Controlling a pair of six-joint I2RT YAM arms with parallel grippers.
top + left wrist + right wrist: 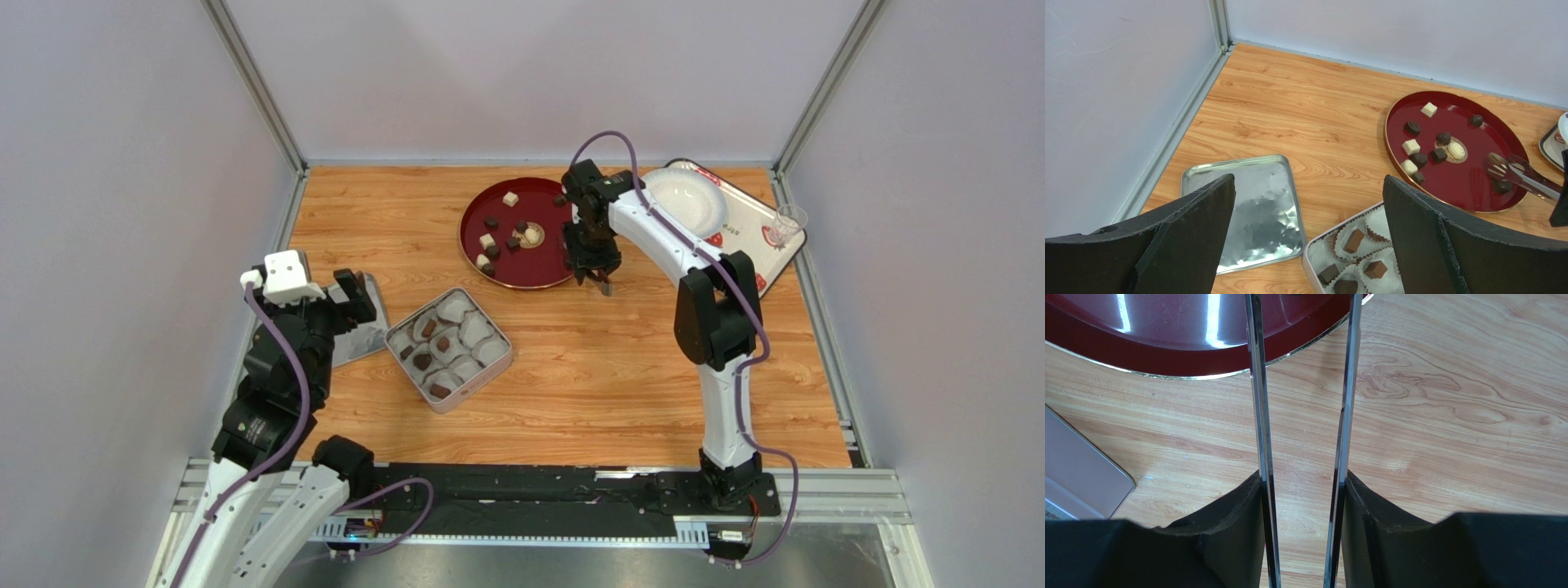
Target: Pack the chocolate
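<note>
Several chocolate pieces [491, 243], dark and cream-white, lie on the round red plate [546, 260]. More dark chocolate [1353, 241] sits in paper cups inside the open silver tin [395, 333]. My right gripper [591, 263] hangs over the plate's right edge, shut on the metal tongs [1257, 386]. Each finger presses one tong arm, with a gap between the arms. The tong tips [1498, 166] hover over the plate near a dark piece and hold nothing that I can see. My left gripper [337, 306] stands open over the tin's lid [1241, 208], left of the tin.
A white tray [748, 239] with a white bowl [685, 196] and a clear cup [785, 224] stands at the back right. Grey walls close in the table on three sides. Bare wood lies between the tin and the right arm.
</note>
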